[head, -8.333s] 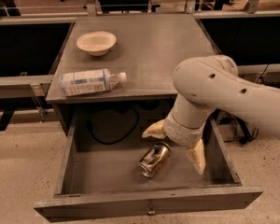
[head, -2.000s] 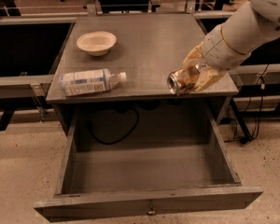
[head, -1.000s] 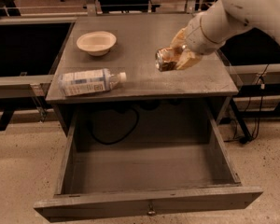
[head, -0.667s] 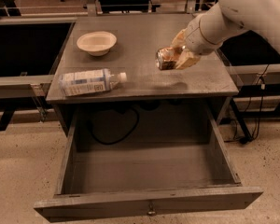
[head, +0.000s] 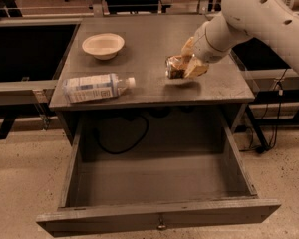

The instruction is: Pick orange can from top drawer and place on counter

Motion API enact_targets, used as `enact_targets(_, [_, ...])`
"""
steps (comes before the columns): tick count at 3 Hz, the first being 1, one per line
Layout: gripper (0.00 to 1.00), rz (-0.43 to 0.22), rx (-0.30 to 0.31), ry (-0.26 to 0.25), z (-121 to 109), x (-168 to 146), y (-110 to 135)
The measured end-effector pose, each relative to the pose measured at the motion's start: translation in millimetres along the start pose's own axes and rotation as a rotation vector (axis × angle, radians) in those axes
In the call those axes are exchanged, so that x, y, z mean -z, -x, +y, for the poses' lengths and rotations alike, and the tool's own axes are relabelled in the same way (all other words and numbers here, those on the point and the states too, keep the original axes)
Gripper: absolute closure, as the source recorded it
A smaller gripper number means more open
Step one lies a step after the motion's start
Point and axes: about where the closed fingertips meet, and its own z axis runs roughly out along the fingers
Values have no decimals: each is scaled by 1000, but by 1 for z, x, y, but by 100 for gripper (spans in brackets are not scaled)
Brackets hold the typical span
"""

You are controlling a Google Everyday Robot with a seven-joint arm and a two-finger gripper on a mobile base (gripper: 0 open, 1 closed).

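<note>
The end effector (head: 186, 64) is over the right half of the counter (head: 149, 36), and it comes in from the upper right on the white arm (head: 254, 14). Its two tan fingers (head: 196, 68) are opening around the orange can (head: 175, 67), one finger above the can and one below it. The can is tilted, almost on its side, with one round end turned to the left and toward the camera. Directly under the end effector there is a dark shadow on the counter. The can is very low over the surface, but I cannot tell if it touches it.

To the left of the end effector, and farther back, a shallow cream bowl (head: 103, 45) stands on the counter, well apart from the can. To the left and nearer to the front edge, a clear plastic bottle (head: 95, 87) with a white label lies on its side, with its cap pointing toward the end effector.

Below the end effector and closer to the camera, the top drawer (head: 159, 215) is pulled fully out. Its inside shows only the grey bottom, and a small metal knob (head: 162, 226) sits in the middle of the front panel. Behind the drawer, under the counter, a black cable (head: 122, 141) hangs in a loop
</note>
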Motion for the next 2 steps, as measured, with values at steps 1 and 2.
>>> enact_targets(1, [42,3,-2,1,0,-1,0])
enact_targets(2, [18,3,-2,1,0,-1,0])
